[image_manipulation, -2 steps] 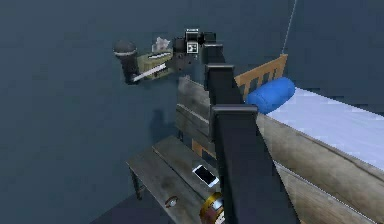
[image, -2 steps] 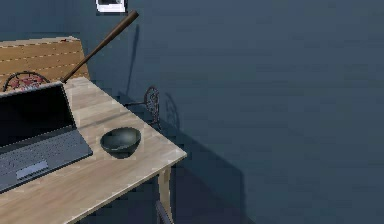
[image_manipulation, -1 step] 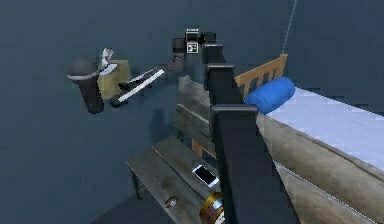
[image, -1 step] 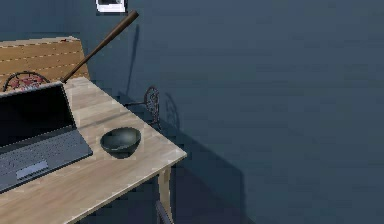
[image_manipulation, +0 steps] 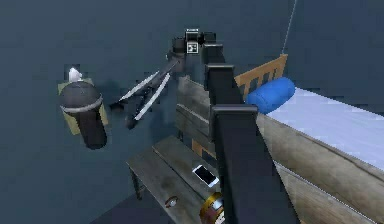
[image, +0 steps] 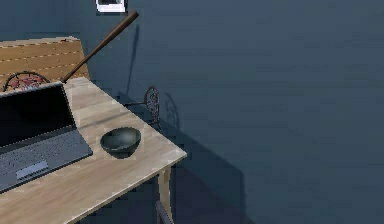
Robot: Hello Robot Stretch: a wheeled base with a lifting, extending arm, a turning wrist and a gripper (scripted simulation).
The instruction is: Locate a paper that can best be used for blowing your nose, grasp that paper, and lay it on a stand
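Observation:
In the arm side view my arm (image_manipulation: pixel 235 140) rises as a dark bar to the white marker squares (image_manipulation: pixel 192 44). The gripper (image_manipulation: pixel 128 112) reaches left from there with two thin fingers (image_manipulation: pixel 148 88). At its far end hangs a beige tissue box (image_manipulation: pixel 72 118) with white paper (image_manipulation: pixel 73 74) sticking out of the top and a dark rounded shape (image_manipulation: pixel 84 108) in front of it. The box is clear of every surface, against the blue wall, so the gripper holds it. Below the arm stands a small wooden stand (image_manipulation: pixel 165 160) beside the bed.
On the stand lie a white phone (image_manipulation: pixel 205 175) and a small object (image_manipulation: pixel 210 206). A bed (image_manipulation: pixel 330 125) with a blue pillow (image_manipulation: pixel 270 97) and wooden headboard (image_manipulation: pixel 262 70) lies right. Ahead, a wooden desk (image: pixel 120 175) bears a laptop (image: pixel 35 135) and dark bowl (image: pixel 121 141); a bat (image: pixel 105 45) leans on the wall.

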